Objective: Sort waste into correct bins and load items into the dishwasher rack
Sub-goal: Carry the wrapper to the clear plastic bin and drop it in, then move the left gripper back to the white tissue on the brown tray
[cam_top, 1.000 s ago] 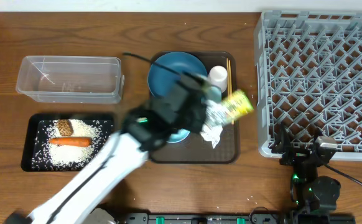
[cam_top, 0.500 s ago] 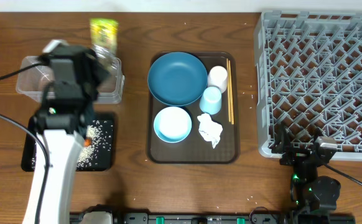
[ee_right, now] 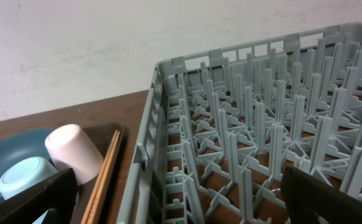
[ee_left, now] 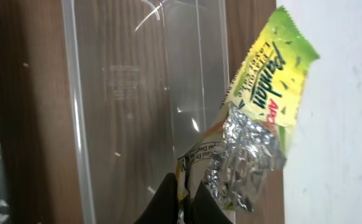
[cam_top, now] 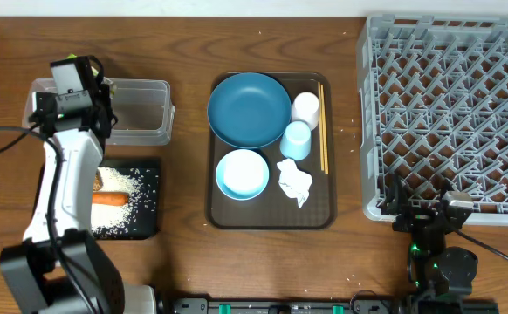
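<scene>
Brown wood counter fills the overhead view, with a white wall behind it. At far left the left arm lies across the left end of the black tray and the clear tub. It covers part of the rice and the brown lump; the carrot lies just beside the arm. From above, the arm hides most of the snack wrapper. The wrist view shows the left hand clenched on the wrapper, which hangs over the tub's long rim and the counter edge beyond.

In the middle, the brown serving tray carries the dark blue dish, light blue bowl, light blue cup, whitish cup, chopsticks and a crumpled white napkin. At right stands the grey rack, and below its near edge the right hand sits with its fingers spread wide, grasping nothing.

A second ago the left arm was over the serving tray with the wrapper. Half a second ago it was at the tub, with the wrapper showing past the far rim. The right arm has not moved.
</scene>
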Controlling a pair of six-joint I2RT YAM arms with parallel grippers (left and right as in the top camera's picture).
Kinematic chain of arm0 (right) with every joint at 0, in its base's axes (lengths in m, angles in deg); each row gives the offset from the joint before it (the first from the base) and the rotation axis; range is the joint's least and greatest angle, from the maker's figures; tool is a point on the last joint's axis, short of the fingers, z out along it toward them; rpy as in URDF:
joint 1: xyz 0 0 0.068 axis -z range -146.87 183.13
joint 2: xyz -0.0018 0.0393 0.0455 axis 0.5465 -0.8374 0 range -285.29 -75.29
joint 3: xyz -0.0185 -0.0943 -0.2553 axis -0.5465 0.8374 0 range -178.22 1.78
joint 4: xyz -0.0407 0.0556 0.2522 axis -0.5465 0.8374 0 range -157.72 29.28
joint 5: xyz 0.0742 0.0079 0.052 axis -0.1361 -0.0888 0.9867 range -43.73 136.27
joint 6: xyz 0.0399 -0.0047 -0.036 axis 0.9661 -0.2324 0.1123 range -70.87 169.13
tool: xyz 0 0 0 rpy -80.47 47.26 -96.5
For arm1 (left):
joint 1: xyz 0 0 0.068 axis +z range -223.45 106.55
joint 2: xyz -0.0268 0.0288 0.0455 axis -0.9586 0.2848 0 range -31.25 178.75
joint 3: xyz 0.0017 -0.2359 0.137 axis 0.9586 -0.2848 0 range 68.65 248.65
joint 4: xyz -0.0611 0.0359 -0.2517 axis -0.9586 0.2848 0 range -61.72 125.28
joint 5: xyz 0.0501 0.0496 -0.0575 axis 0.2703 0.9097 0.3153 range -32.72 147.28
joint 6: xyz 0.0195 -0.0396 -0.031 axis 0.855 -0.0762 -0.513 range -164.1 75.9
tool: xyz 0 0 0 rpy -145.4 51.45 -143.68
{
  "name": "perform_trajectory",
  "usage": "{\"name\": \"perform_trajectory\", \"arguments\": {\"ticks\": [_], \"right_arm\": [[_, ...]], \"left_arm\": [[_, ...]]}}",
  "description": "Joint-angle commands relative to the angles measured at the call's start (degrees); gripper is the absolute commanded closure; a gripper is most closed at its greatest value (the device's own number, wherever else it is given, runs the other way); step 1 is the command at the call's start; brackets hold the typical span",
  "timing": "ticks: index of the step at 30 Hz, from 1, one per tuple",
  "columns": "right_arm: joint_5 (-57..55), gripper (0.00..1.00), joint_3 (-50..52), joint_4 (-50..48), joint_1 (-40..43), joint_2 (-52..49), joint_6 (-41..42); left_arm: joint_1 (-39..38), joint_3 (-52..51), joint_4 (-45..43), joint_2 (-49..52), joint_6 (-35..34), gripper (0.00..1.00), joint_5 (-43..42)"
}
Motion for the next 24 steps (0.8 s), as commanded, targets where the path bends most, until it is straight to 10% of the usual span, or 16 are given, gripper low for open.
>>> {"name": "perform_trajectory", "arguments": {"ticks": [1,10,17,24], "right_arm": [[0.6,0.01,0.1,0.1,0.9,0.0,-0.2],[0.6,0.01,0.1,0.1,0.9,0.0,-0.2],[0.6,0.01,0.1,0.1,0.9,0.0,-0.2],[0.6,0.01,0.1,0.1,0.9,0.0,-0.2]], "left_arm": [[0.2,-0.3,-0.9,0.0,-3.3,0.92,0.5],[0.2,-0.3,-1.2,0.0,-3.3,0.83,0.5],[0.2,-0.3,-1.2,0.0,-3.3,0.43,-0.5],[0.2,-0.3,-1.2,-1.9,2.3,0.40,-7.3]]}}
